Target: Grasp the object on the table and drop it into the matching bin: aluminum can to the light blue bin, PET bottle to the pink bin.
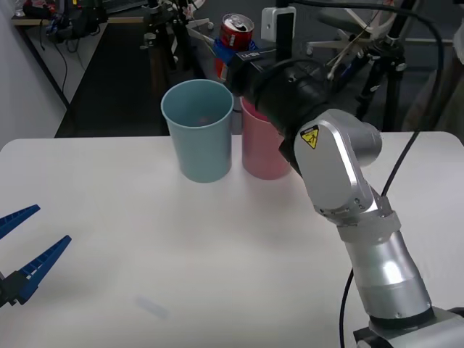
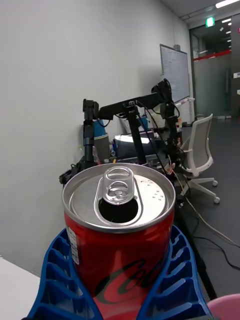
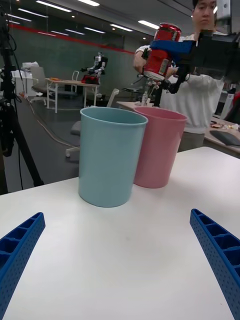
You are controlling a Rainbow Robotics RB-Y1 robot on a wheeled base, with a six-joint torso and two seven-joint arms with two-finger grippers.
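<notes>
Above table (image 1: 145,246), upright red aluminum can (image 1: 236,32), silver top.

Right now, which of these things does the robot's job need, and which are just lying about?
Job: small red drink can, held by right gripper; light blue plastic bin; pink plastic bin; white table.
Just about: black tripods; white office chair; left gripper, open, idle.

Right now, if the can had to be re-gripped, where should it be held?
On the can's straight red side wall at mid-height, coming in level from the side. It is upright and round, and the silver top has an open mouth and pull tab. The right tool holds it that way above the bins; the left tool waits open.
</notes>
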